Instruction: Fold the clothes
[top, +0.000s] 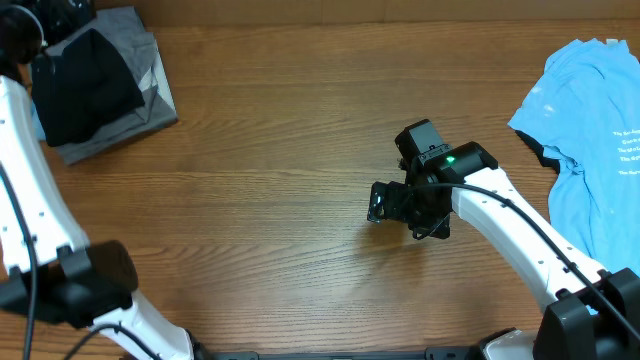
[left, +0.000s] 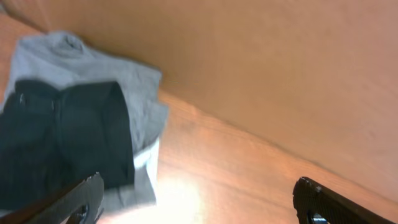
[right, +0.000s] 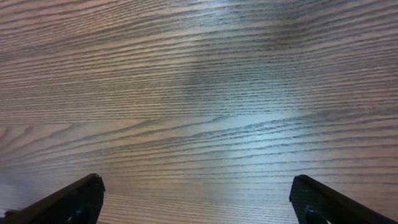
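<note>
A folded black shirt (top: 85, 85) lies on top of a folded grey garment (top: 150, 100) at the table's far left corner. In the left wrist view the black shirt (left: 62, 137) and the grey garment (left: 81, 59) sit left of my left gripper (left: 198, 186), which is open and holds nothing. A light blue T-shirt (top: 590, 130) with white print lies spread at the right edge. My right gripper (top: 380, 203) hovers over bare wood mid-table, and its wrist view shows the right gripper (right: 198, 186) open and empty.
The wooden table (top: 280, 150) runs between the two piles. A brown back panel (left: 280, 74) rises behind the stack. My left arm (top: 30, 180) runs along the left edge, and my right arm (top: 520, 230) reaches in from the lower right.
</note>
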